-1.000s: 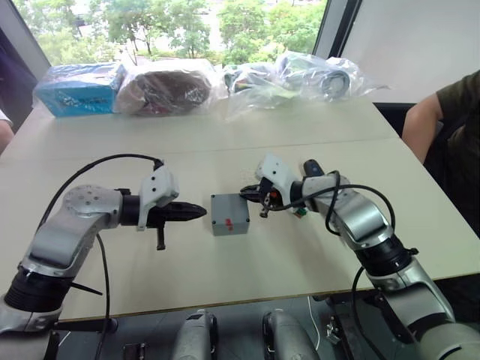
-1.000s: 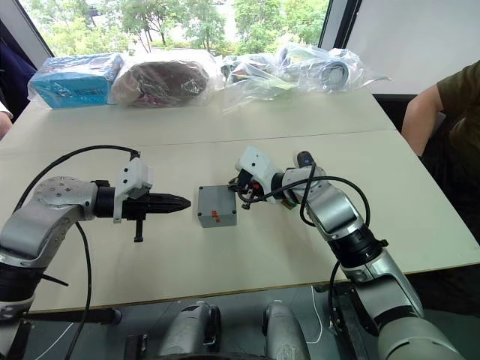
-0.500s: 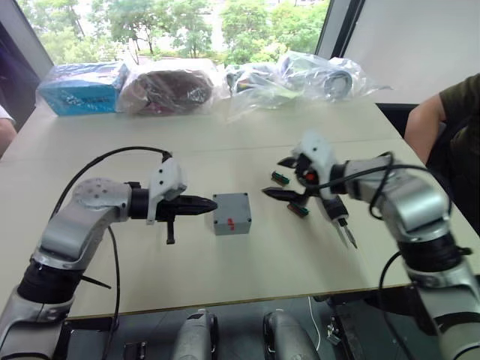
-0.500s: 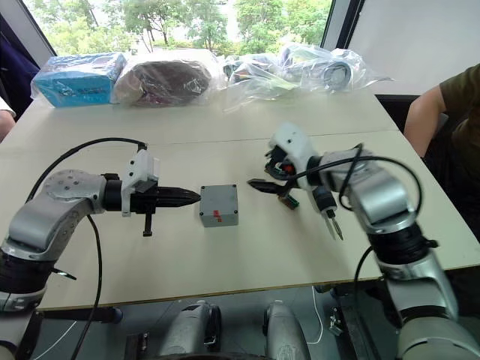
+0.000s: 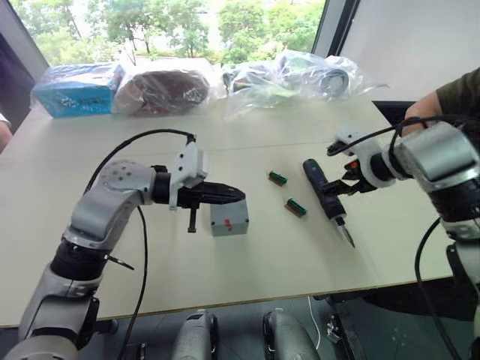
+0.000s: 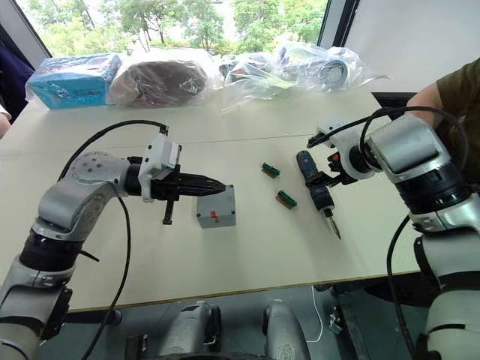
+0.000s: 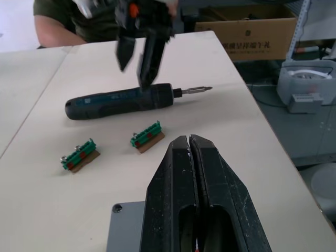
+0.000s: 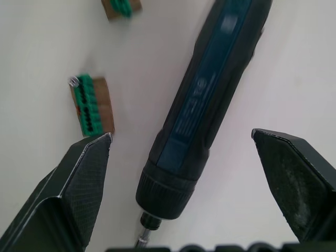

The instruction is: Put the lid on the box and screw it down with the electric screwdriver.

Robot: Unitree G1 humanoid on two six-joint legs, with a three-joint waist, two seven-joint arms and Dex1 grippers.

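The grey box [image 5: 229, 222] stands mid-table with the flat grey lid [image 7: 126, 229] lying on top of it. My left gripper [image 5: 238, 196] is shut, and its tips hover well above the lid's top. The dark blue electric screwdriver [image 5: 322, 193] lies flat on the table to the right, its bit pointing toward the near edge. My right gripper [image 8: 181, 136] is wide open just above the screwdriver, one finger on each side of its body, holding nothing.
Two small green blocks [image 5: 278, 178] [image 5: 295, 208] lie between the box and the screwdriver. Plastic bags [image 5: 300, 75] and a blue package [image 5: 78, 88] line the table's far edge. A person's arm [image 5: 442, 97] is at the right edge.
My right gripper opened and swung right from the box; the screwdriver still lies on the table. The left gripper moved right over the lid.
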